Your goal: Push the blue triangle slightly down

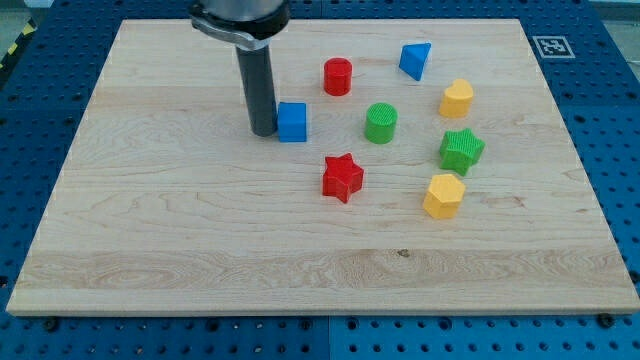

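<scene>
The blue triangle [414, 60] lies near the view's top, right of centre, on the wooden board [180, 230]. My tip [263, 131] rests on the board well to the triangle's left and lower, touching or almost touching the left side of a blue cube [292, 122]. The rod rises straight up from the tip to the dark arm at the view's top. A red cylinder [338, 76] stands between the cube and the triangle.
A green cylinder [381, 123] sits below the triangle. A yellow block [457, 98], a green star [461, 150] and a yellow hexagonal block [443, 195] stand on the right. A red star [342, 177] lies at the centre.
</scene>
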Available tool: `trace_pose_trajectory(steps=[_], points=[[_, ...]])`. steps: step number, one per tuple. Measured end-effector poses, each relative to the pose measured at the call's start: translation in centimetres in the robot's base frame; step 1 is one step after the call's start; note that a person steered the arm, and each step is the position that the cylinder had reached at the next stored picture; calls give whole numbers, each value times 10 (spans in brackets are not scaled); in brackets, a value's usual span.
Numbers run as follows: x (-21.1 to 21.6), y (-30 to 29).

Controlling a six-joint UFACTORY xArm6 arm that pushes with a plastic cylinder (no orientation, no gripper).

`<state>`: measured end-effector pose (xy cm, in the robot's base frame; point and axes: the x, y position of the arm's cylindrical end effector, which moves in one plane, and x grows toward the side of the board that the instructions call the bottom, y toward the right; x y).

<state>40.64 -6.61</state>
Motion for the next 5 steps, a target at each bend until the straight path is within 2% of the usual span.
trace_pose_trajectory(steps=[1, 2, 3, 4, 5], points=[[0, 13], [-5, -27], [-47, -76], [-105, -55], [-146, 10]])
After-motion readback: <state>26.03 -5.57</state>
